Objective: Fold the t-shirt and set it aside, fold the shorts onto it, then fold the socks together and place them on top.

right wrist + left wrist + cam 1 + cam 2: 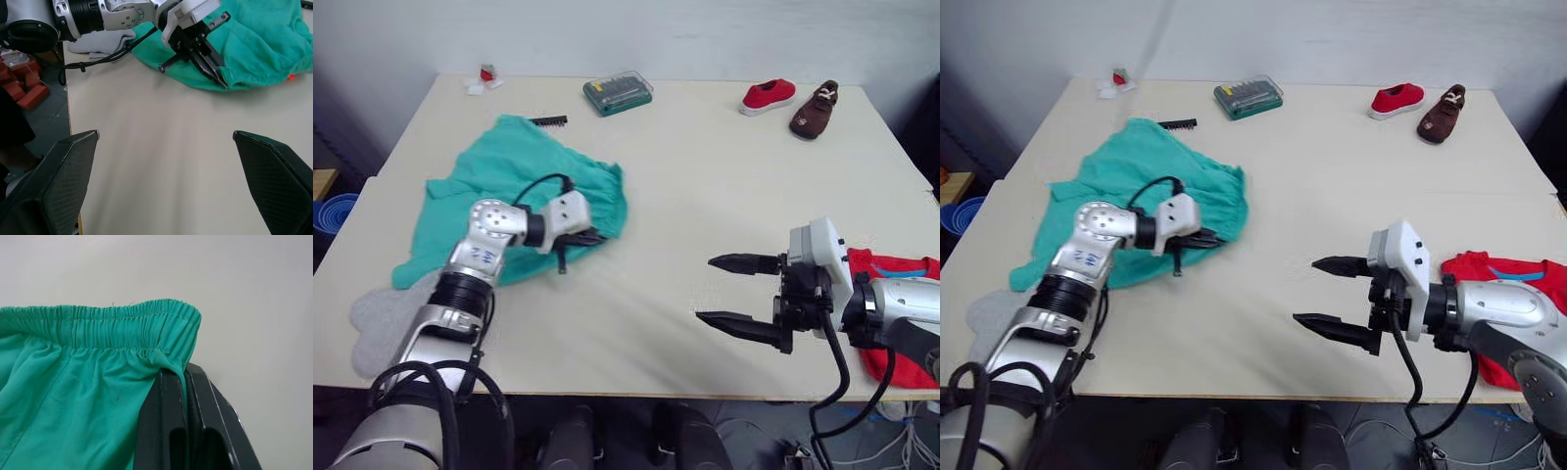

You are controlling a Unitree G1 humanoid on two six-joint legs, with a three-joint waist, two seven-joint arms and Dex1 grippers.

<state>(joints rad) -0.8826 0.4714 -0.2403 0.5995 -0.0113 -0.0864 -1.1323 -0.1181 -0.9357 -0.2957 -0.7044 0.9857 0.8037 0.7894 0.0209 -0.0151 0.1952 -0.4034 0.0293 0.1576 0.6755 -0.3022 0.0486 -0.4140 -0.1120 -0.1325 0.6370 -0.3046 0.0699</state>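
Note:
The teal shorts (pixel 509 166) lie crumpled on the left of the table (pixel 724 186). My left gripper (pixel 592 236) is shut on their gathered waistband (pixel 122 325) at the right-hand edge, with teal fabric pinched between its black fingers (pixel 164 431). The red t-shirt (pixel 879 264) lies at the table's right front edge, partly hidden behind my right arm. My right gripper (pixel 705 289) hangs open over bare table left of the shirt, holding nothing. The grey socks (pixel 377 318) lie at the front left edge, beside the shorts.
Along the far edge stand a green screwdriver case (pixel 618 92), a red shoe (pixel 769 96), a brown shoe (pixel 814 109), a black comb (pixel 548 120) and a small red-and-white item (pixel 486 76). A blue bowl (pixel 333 211) sits off the table's left side.

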